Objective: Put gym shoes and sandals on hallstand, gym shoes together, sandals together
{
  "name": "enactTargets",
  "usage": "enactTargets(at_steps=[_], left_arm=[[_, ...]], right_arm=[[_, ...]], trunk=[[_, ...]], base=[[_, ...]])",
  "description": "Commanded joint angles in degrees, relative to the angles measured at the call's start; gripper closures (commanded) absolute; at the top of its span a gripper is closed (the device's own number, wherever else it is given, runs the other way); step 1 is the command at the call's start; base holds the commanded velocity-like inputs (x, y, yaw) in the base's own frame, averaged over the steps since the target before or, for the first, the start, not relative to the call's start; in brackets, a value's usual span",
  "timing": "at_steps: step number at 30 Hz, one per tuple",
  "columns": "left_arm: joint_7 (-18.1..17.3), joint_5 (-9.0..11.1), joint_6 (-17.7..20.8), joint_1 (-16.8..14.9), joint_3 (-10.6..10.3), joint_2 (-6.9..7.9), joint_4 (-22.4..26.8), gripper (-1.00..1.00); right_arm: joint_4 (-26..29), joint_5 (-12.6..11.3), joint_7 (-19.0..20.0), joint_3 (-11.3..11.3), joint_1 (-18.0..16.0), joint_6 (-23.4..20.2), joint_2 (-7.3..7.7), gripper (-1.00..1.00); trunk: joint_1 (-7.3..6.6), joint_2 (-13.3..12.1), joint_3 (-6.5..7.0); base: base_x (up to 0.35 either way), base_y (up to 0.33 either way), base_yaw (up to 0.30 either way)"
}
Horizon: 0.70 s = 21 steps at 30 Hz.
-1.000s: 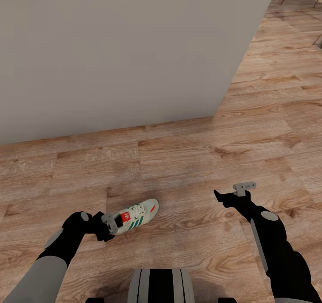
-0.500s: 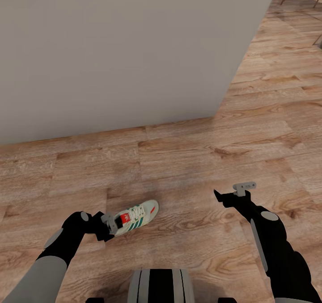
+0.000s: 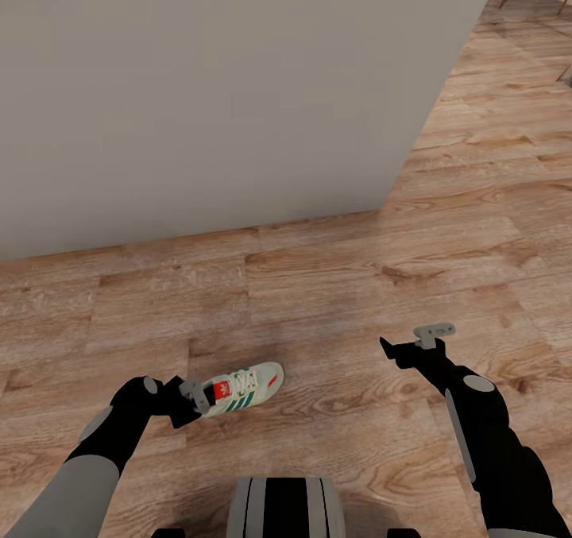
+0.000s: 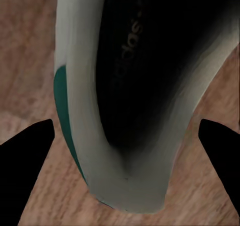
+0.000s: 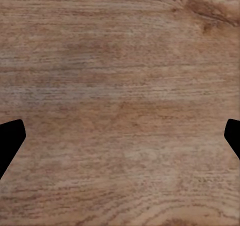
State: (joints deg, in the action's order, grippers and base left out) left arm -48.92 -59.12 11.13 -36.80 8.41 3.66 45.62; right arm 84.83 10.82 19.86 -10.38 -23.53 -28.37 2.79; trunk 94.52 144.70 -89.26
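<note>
Gym shoe [image 3: 241, 388] low over corridor floor [image 3: 334, 276], heel end pinched in left fingers [image 3: 197, 396], long axis running from them to the right, roughly along grey wall [image 3: 214, 93]. Right fingers [image 3: 419, 341] spread wide, nothing held, well apart from shoe. Left arm does carrying, probably.

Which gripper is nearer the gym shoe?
Left. The left gripper is at the gym shoe's heel, fingers either side; the right gripper hangs apart over bare floor.
</note>
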Motion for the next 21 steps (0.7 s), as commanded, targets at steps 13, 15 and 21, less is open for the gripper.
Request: enactTargets(at_steps=[13, 15, 21], left_arm=[[0.63, -0.12, 0.30, 0.06, 0.11, 0.03, -0.17, 1.00], [0.65, -0.12, 0.30, 0.06, 0.11, 0.03, -0.17, 1.00], [0.67, 0.03, 0.27, 0.03, 0.11, 0.03, -0.18, 1.00]], right_arm=[[0.07, 0.61, 0.53, -0.08, -0.04, -0.20, -0.04, -1.00], [0.07, 0.61, 0.54, -0.08, -0.03, -0.20, -0.03, -1.00], [0.07, 0.61, 0.53, -0.08, -0.03, -0.22, -0.02, -1.00]], trunk=[[-0.01, 0.01, -0.04], [-0.01, 0.01, -0.04], [-0.01, 0.01, -0.04]], base=[[0.000, 0.000, 0.000], [0.000, 0.000, 0.000], [0.000, 0.000, 0.000]])
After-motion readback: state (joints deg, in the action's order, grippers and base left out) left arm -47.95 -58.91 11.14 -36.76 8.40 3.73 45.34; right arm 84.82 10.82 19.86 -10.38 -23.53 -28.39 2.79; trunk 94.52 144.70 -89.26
